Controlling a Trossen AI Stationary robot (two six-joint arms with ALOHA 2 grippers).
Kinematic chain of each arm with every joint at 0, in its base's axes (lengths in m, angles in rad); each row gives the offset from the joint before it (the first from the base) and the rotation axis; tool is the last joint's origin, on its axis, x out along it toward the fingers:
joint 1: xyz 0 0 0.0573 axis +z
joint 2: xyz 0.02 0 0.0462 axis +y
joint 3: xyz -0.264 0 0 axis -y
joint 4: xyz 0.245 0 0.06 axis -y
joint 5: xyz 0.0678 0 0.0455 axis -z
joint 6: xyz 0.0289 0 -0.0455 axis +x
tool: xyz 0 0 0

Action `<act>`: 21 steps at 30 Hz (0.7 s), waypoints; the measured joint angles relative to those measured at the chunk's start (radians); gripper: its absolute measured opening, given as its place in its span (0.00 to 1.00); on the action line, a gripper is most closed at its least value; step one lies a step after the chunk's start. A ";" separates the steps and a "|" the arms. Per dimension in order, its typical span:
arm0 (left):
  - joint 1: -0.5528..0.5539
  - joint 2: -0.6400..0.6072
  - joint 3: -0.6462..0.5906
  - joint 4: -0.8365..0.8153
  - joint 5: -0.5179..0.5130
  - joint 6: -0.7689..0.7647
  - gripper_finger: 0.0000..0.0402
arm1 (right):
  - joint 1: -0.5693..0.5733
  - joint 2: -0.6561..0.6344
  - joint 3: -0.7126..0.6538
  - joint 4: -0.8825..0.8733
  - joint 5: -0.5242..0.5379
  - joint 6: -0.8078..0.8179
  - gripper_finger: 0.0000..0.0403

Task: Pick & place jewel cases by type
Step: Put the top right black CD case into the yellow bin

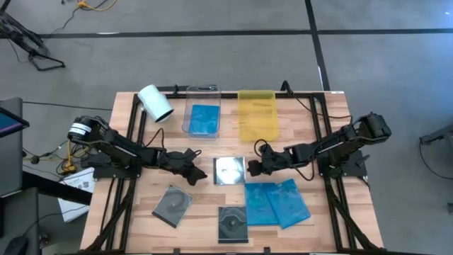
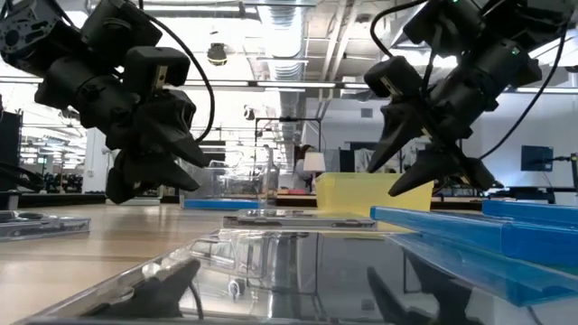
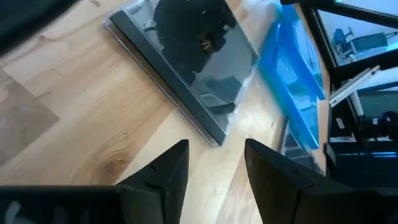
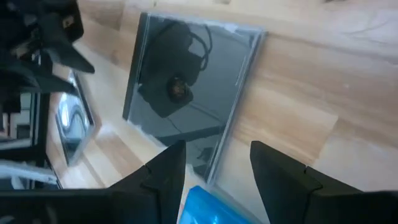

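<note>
The left gripper [image 1: 199,172] and right gripper [image 1: 253,168], both parted and empty, flank the clear jewel case [image 1: 229,171] (square, flat on the bench [image 1: 311,134]), about equally near.

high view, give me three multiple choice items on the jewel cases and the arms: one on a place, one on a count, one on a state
1. Where does the blue case away from the others lie?
A. in the clear tray
B. in the yellow tray
C. on the white roll

2. How many blue cases lie on the bare wood?
A. none
B. two
C. five

3. How do both grippers stand?
A. each shut on a case
B. open and empty
C. out of view

Answers:
1. A: one blue case lies inside the clear tray; the yellow tray holds none.
2. B: two blue cases lie side by side, partly overlapping, at the table's near right.
3. B: the left gripper and the right gripper flank the clear middle case, jaws parted, nothing between them.
</note>
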 joint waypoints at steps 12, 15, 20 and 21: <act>0.001 0.001 0.000 -0.028 -0.062 -0.110 0.44 | -0.015 0.073 -0.003 0.011 -0.003 0.065 0.44; 0.001 0.003 0.000 -0.047 -0.083 -0.158 0.50 | -0.009 0.129 0.002 0.086 -0.009 0.082 0.44; 0.001 0.010 0.000 -0.049 -0.090 -0.171 0.56 | -0.002 0.187 0.006 0.193 -0.026 0.075 0.44; 0.001 0.010 0.000 -0.050 -0.087 -0.138 0.57 | -0.002 0.192 0.006 0.207 -0.031 0.071 0.44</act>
